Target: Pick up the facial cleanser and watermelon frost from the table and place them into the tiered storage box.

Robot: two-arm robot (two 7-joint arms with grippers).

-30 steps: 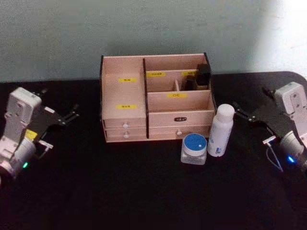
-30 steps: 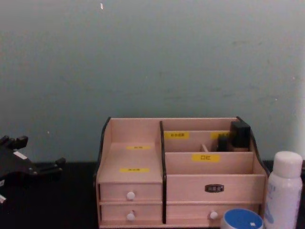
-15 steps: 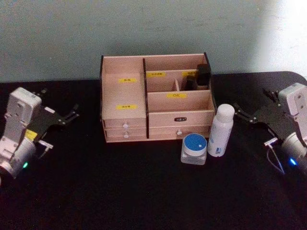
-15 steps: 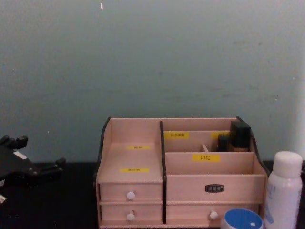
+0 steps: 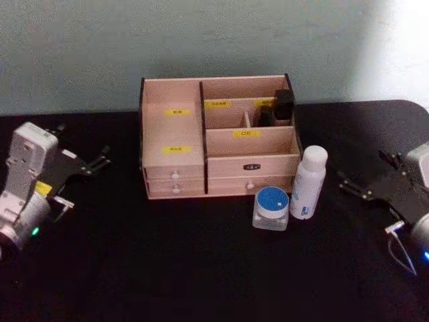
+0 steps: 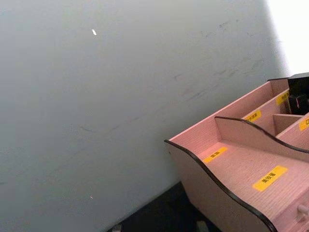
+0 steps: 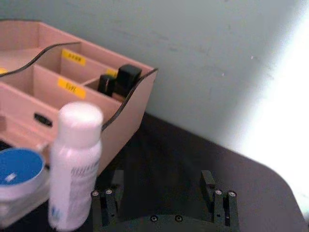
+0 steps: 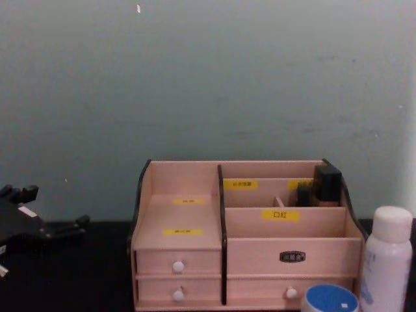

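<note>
A tall white bottle [image 5: 309, 182] is standing on the worktop [image 5: 201, 268] beside a blue-lidded jar [image 5: 271, 208], just before the wooden box [image 5: 174, 137]. The right hand [image 5: 362, 168] is hovering nearby, released; the left hand [image 5: 82, 143] too, farther off.

Dim all round, under flat, soft light. Hard white glare on the wall [image 5: 407, 33] at the far right, washed out to nothing, spilling in from the robot's right. Same blaze as a slanting band in the right wrist view. Black table [image 5: 201, 268] swallowing all detail, no clear shadows on it. Faint shading down inside the box [image 5: 174, 90] compartments. Pale glow off the bottle [image 7: 75, 164] against the dark.
</note>
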